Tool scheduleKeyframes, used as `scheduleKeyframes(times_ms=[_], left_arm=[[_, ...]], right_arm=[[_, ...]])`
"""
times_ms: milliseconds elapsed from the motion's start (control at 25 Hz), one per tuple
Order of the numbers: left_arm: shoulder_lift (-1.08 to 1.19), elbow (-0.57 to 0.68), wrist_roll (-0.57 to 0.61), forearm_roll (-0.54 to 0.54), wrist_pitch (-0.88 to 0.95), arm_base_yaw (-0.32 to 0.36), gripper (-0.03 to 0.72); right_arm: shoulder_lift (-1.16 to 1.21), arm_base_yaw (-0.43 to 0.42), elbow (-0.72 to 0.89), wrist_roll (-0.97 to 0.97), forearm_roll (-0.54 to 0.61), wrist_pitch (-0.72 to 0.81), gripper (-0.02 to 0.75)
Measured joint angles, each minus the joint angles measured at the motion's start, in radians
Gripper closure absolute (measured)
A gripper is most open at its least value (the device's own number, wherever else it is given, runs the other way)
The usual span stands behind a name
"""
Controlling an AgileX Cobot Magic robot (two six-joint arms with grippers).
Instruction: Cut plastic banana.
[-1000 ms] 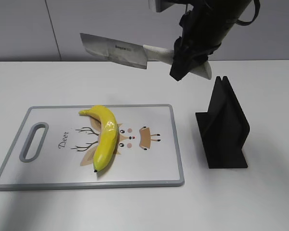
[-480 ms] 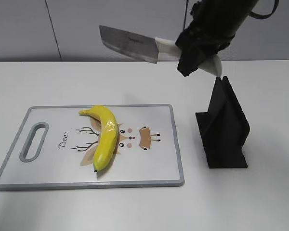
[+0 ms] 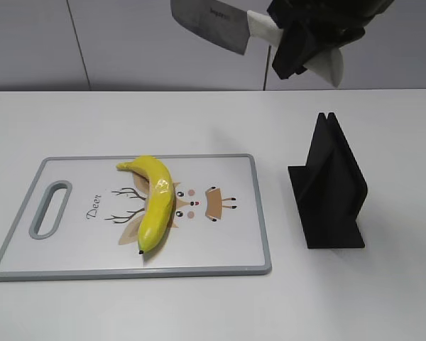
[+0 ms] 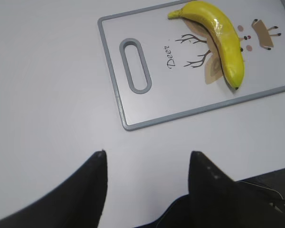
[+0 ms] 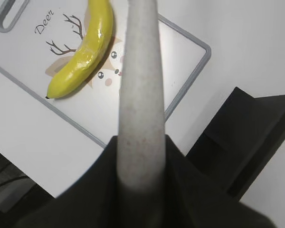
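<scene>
The glossy yellow plastic banana [image 3: 153, 200] lies loose on the grey-rimmed white cutting board [image 3: 234, 256] nearest the camera, on the white surface [image 3: 383, 298]. I judge it light, stiff and slippery, liable to roll under a blade, so pinning it near one dark tip looks wise. My left end effector [image 4: 147, 164] hangs empty, spread apart. To the right of the board stands the black knife stand [image 3: 328, 186]; above it my right end effector [image 3: 298, 39] clamps the white-handled steel cleaver [image 3: 213, 21].
</scene>
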Motion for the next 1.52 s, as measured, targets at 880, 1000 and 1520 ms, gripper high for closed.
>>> scheduleKeyframes(times_ms=[880,1000,1520], left_arm=[[-0.497,0.330,-0.051,0.008,-0.151,0.000,0.170],[-0.497,0.339,-0.065,0.015,-0.174,0.000,0.175],[-0.497,0.352,-0.104,0.017,-0.178,0.000,0.178]], right_arm=[[-0.141,0.000,0.001,0.108,-0.077,0.040,0.575],[-0.161,0.000,0.022,0.130,-0.101,0.047,0.576],[-0.403,0.000,0.448,0.319,-0.223,-0.115,0.576]])
